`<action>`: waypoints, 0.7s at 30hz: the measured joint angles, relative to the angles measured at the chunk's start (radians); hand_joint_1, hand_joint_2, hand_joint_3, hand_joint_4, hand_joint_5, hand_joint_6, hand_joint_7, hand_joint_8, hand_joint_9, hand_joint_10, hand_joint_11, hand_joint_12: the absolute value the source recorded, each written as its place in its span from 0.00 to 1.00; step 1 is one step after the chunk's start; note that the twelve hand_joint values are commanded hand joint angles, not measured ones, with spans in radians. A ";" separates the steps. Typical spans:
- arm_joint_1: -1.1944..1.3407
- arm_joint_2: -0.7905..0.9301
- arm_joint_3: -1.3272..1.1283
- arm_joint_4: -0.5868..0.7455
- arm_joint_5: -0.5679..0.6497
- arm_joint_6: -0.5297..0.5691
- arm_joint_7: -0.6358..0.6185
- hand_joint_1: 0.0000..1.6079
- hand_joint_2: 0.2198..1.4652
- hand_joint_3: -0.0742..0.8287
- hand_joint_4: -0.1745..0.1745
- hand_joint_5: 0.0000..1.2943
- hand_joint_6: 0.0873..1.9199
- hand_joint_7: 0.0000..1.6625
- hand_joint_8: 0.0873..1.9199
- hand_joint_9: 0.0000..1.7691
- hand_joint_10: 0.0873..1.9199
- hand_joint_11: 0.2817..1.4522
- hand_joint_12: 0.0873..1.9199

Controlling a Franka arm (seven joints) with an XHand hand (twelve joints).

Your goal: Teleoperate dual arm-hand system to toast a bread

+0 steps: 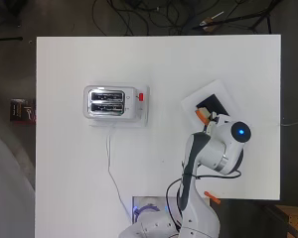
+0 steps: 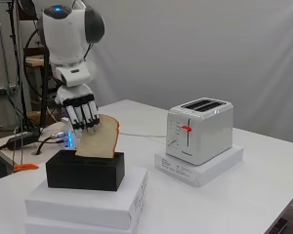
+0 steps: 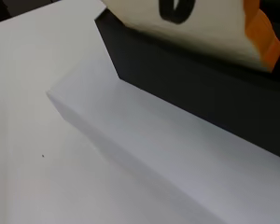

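My overhead camera looks straight down on the tabletop (image 1: 79, 168); the side one faces across it, both catching the toaster (image 1: 111, 102); my wrist camera sits very close.

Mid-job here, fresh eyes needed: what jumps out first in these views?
The hand reaches down onto a slice of bread that it holds tilted just above a black box on stacked white boxes, its fingers lying against the slice's face. Across the table, apart from all that, a white toaster with a red lever sits on its own white box, both slots empty in the overhead view.
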 joint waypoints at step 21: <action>-0.134 0.059 0.562 0.293 0.115 -0.471 0.083 0.77 0.76 0.08 0.05 0.56 0.64 0.65 0.46 0.82 0.00 0.37 0.28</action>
